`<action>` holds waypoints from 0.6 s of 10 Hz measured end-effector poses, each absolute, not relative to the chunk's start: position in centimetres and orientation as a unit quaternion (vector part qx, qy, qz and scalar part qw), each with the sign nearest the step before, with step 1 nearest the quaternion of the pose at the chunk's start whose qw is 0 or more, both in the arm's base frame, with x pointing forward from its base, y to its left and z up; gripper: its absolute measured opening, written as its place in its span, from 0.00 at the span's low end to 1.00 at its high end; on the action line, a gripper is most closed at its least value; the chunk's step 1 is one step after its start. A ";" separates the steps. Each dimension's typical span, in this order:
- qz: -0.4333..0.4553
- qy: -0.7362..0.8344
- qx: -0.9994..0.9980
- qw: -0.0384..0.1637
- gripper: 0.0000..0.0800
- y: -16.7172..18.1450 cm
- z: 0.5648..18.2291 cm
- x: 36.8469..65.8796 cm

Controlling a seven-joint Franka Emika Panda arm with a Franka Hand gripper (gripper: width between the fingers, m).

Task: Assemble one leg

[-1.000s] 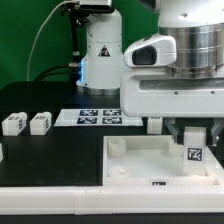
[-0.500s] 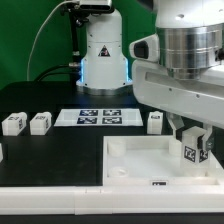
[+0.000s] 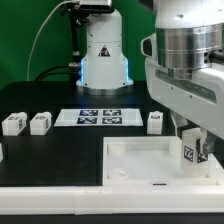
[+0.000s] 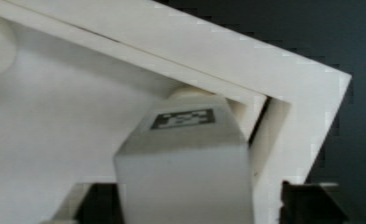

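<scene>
Gripper: the two-finger gripper (image 3: 193,153) sits at the lower right of the exterior frame, over the near-right corner of the large white square tray-like part (image 3: 140,160).
Jaws: opening around the small white plastic leg block with a black-and-white square tag (image 3: 191,152); the tag faces the camera between the two fingers.
Leg position: upright between the opening fingers, low inside the tray's right corner. In the wrist view the leg (image 4: 185,150) stands right against the inner corner walls of the tray (image 4: 286,120); whether its foot is seated in a socket cannot be told.
Other legs: two look-alike blocks (image 3: 13,124) (image 3: 40,122) lie at mid-left of the frame, a third (image 3: 155,121) just right of the marker board (image 3: 98,117).
Step in hand (judgement): screwing the leg into the corner socket.
Risk 1: leg off-centre against the corner wall; pressing down would jam it or tip it.
Risk 2: tray not fastened; a sideways push or twist could slide it across the black table (image 3: 60,150).
Risk 3: releasing before full seating leaves the leg loose.
</scene>
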State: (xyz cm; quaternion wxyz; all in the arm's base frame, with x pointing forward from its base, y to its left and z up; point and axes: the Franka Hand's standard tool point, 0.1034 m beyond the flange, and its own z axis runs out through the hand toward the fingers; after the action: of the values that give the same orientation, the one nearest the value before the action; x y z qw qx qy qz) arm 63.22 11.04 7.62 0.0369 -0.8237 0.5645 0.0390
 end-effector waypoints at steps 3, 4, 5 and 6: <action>0.035 0.478 -0.877 0.041 0.80 11.0 7.6 63.2; 0.031 0.408 -0.912 0.041 0.80 10.9 7.5 63.2; 0.030 0.349 -0.936 0.043 0.81 10.9 7.3 63.1; 0.029 0.271 -0.961 0.044 0.81 10.8 7.2 63.2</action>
State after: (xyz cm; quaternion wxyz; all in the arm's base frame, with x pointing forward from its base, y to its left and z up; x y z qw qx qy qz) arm 63.15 10.84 7.24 0.0439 -0.9612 0.2706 0.0289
